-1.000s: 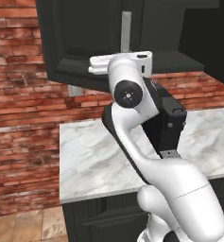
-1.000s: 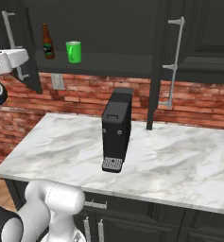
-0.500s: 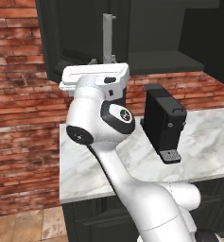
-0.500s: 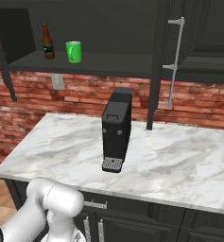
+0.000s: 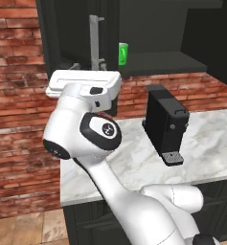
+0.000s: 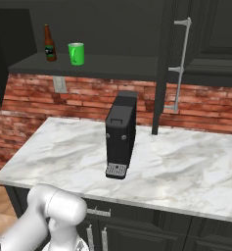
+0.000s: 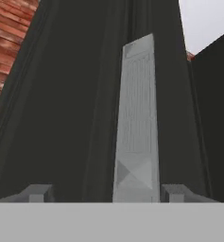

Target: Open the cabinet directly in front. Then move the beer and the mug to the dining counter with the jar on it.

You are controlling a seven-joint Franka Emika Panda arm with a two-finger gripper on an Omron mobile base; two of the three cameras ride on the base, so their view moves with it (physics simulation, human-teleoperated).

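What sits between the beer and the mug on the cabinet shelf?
Nothing: the right base view shows bare dark shelf between the beer and mug.

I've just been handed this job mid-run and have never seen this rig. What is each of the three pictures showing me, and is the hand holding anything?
The machine is a white robot arm on a driving base in a rendered kitchen. Two pictures come from cameras on the base, behind the arm to its left and right. The third comes from a camera on the hand, looking along its two fingers.

The black wall cabinet is open. On its shelf stand a brown beer bottle and a green mug, apart from each other. Below, a black coffee machine sits on the marble worktop.

In the hand view, the silver door handle rises between the spread fingers, which do not seem to clamp it. The hand holds nothing.
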